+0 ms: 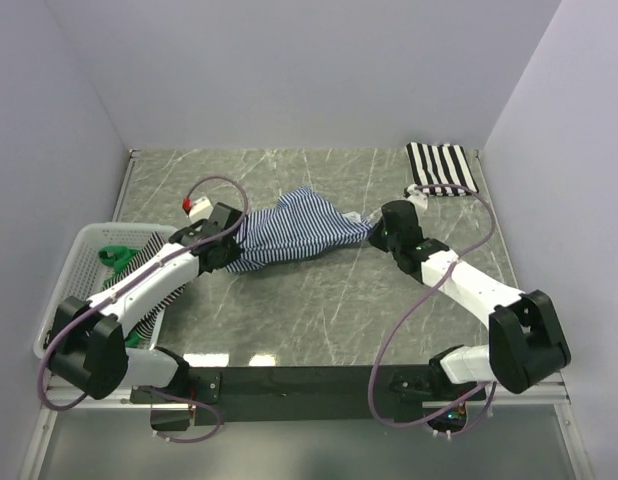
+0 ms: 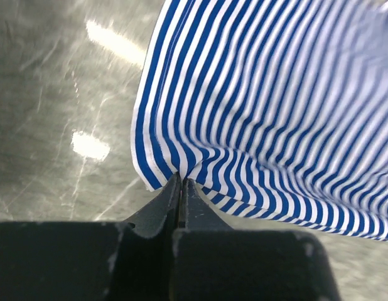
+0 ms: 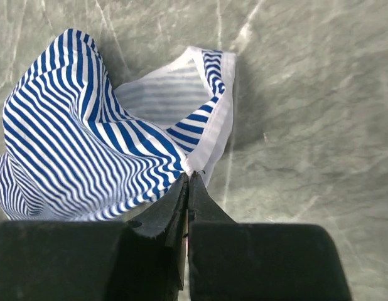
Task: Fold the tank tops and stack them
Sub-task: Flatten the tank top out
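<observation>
As left gripper [image 2: 180, 180] and right gripper [image 3: 189, 177] clamp it, navy-striped tank top [image 1: 301, 230] seemingly sags

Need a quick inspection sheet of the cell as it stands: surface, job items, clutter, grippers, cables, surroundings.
Surface: grey marbled table, glare patches near the front edge.
Job's things: blue-and-white striped tank top bunched mid-table, strung between both grippers; black-and-white striped top lying flat at the far right corner.
Clutter: white mesh basket at the left, holding a green item and some striped fabric, partly hidden under the left arm.
Grippers: left gripper shut on the tank top's edge; right gripper shut on its white trim.
Cables: purple cables looping loose from each arm.
Surroundings: plain pale walls on three sides; nothing else seen.
</observation>
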{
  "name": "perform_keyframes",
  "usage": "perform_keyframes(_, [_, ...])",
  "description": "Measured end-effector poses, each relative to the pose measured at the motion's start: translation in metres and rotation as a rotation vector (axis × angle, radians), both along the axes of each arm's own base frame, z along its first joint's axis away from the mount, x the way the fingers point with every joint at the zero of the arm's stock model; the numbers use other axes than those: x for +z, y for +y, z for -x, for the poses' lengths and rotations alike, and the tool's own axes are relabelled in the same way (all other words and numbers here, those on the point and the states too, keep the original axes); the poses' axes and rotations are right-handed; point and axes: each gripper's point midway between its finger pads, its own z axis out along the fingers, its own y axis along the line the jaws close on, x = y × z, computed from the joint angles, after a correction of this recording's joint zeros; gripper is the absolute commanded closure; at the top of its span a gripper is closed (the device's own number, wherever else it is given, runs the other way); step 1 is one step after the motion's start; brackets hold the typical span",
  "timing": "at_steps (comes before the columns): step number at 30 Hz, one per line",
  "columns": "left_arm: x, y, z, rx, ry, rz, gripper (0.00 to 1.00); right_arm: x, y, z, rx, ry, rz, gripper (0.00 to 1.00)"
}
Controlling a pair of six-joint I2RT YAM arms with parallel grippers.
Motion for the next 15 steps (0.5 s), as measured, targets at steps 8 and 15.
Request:
perform_keyframes(8, [0.085, -0.008, -0.017, -0.022, -0.167, 0.064, 0.99, 0.044, -0.024, 0.003, -0.02, -0.044, 0.046, 1.0])
perform_keyframes(15, [0.196, -0.011, -0.027, -0.11, -0.41, 0.102, 0.99, 0.175, -0.037, 0.0, -0.032, -0.309, 0.051, 1.0])
